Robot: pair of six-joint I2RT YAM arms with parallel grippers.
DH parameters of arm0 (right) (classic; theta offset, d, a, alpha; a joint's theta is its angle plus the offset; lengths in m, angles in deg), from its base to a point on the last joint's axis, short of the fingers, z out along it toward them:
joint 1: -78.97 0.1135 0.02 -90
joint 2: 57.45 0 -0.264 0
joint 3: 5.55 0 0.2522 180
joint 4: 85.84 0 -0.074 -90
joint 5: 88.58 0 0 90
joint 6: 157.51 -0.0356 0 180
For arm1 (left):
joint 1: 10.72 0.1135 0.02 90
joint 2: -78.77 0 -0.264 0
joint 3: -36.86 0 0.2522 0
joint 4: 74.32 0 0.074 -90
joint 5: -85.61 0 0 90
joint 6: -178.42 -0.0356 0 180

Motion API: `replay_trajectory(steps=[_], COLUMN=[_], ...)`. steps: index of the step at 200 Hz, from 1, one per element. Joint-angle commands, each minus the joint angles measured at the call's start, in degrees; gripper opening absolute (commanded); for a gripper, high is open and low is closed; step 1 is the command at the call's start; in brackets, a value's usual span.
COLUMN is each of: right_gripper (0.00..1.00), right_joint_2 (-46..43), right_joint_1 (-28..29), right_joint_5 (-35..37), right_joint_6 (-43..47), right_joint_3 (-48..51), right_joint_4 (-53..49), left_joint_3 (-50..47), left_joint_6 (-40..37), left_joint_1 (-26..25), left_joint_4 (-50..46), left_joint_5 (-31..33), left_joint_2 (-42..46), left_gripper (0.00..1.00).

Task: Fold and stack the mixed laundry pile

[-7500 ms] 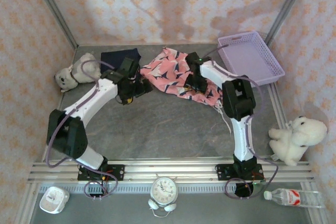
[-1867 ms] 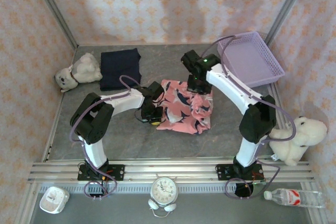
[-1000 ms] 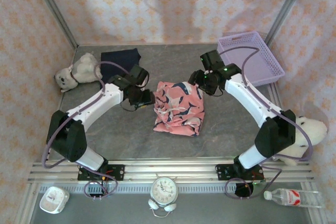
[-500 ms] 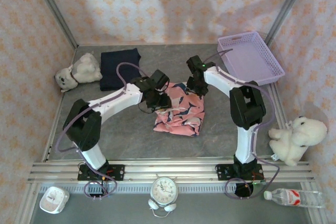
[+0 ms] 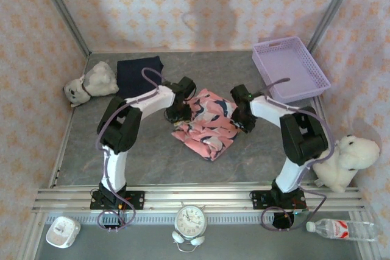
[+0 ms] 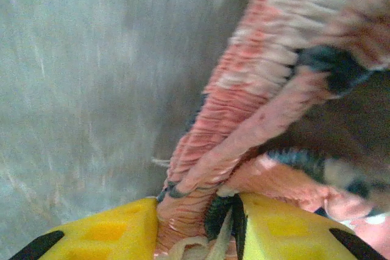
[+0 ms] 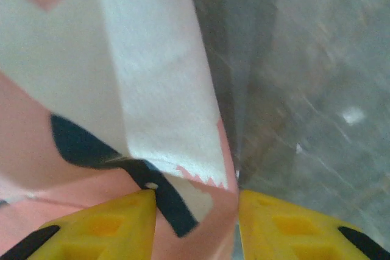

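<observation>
The navy garment [image 5: 139, 74] lies folded flat on the table [image 5: 152, 156], well apart from both pairs of fingers, out past the outer side of the left gripper [image 5: 181, 106]. The likeliest trouble is therefore the carry across to it: a loose bundle hung between two grips could sag and lose its folds. The salmon-pink garment [image 5: 206, 125] sits between the two grippers, folded but rumpled and skewed. The left gripper is part open around a thick, bunched roll of its edge, and the right gripper [image 5: 244, 119] is part open around a thin flat corner. An uneven hold looks like the next risk, since the corner could slide out from between the right fingers [image 7: 103, 229] if the arms pull apart. Least of all, a pale cord [image 6: 189, 249] at the root of the left fingers [image 6: 286, 229] might snag on release.
</observation>
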Motion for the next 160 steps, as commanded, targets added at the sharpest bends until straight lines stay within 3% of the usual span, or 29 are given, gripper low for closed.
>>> replay_trajectory(steps=[1, 39, 64, 79, 112, 139, 160], right_gripper=[0.40, 0.45, 0.45, 0.41, 0.35, 0.34, 0.34], right_joint_2=[-5.33, -13.89, -15.23, -12.73, -4.89, 3.14, 7.85], right_joint_1=[3.01, 9.44, 8.73, 6.85, 2.64, 1.01, -0.13], right_joint_5=[-1.80, -8.01, -5.80, -5.02, -6.06, -7.12, -6.38], right_joint_6=[-5.59, -4.12, 2.58, 6.78, 11.80, 13.34, 12.71], right_joint_3=[4.01, 3.74, -1.35, -5.16, -10.79, -15.88, -18.24], right_joint_4=[1.49, 3.37, -0.43, -3.29, -2.47, -2.94, -3.51], left_joint_3=[11.17, 34.21, 39.30, 34.55, 11.98, 0.20, -4.19], left_joint_6=[-7.41, -12.23, -11.56, -9.59, -0.77, 1.82, 0.55], left_joint_1=[0.99, 1.31, 1.19, 0.31, -4.32, -9.32, -11.76], left_joint_4=[-5.44, -13.94, -16.42, -13.84, -0.34, 4.83, 5.00], left_joint_5=[5.09, 3.42, 0.70, -3.47, -9.90, -7.00, -5.45], left_joint_2=[-5.28, -13.84, -11.74, -6.67, 6.93, 11.90, 11.68], left_gripper=[0.37, 0.47, 0.57, 0.57, 0.50, 0.41, 0.41])
